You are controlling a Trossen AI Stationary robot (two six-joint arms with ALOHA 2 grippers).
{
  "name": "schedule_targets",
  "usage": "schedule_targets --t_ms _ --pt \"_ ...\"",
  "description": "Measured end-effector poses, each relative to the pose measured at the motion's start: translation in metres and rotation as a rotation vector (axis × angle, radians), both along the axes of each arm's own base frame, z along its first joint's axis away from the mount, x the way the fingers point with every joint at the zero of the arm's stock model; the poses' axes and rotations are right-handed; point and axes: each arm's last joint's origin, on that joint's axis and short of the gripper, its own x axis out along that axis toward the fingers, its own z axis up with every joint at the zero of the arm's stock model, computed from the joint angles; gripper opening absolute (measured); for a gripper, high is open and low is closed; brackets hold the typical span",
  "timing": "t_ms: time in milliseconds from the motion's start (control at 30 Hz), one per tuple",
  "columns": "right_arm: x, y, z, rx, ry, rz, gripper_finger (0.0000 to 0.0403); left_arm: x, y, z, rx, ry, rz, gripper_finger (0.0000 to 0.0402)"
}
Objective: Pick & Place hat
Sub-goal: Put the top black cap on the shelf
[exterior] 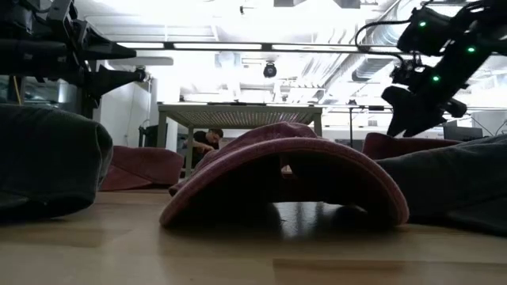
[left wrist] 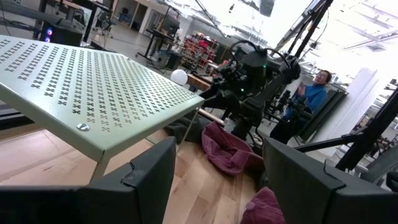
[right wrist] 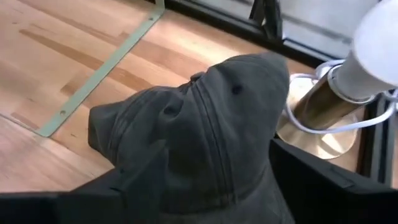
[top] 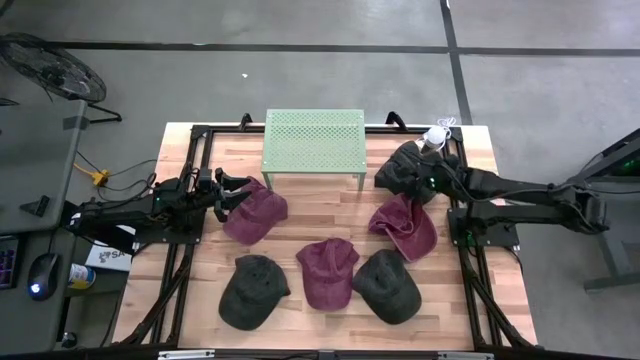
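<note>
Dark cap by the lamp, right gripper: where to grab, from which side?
Take the dark cap at its raised crown, from above. The right gripper already hovers over it, fingers astride the fabric. The crown stands in folds that pinch easily. Keep clear of the lamp beside it.

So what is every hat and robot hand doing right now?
Left gripper: open, empty, beside the left maroon hat.
Right gripper: over the back dark hat, fingers either side of it.
Left maroon hat: flat on the table.
Middle maroon hat: flat on the table.
Right maroon hat: crumpled.
Front dark hats: flat, untouched.
Green rack: upright, nothing on top.
</note>
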Motion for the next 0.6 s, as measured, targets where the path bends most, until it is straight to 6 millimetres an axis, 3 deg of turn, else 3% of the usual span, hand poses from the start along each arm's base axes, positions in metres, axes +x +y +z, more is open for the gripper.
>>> schedule_targets --t_ms 267,600 --pt "0.018 -0.027 -0.003 0.092 0.136 0.013 0.0353 0.0 0.0 0.0 0.0 0.0 0.0 0.0238" --pt "0.04 -0.042 -0.011 0.16 0.265 0.087 0.0362 0.0 0.0 0.0 0.0 -0.001 0.0 0.0238"
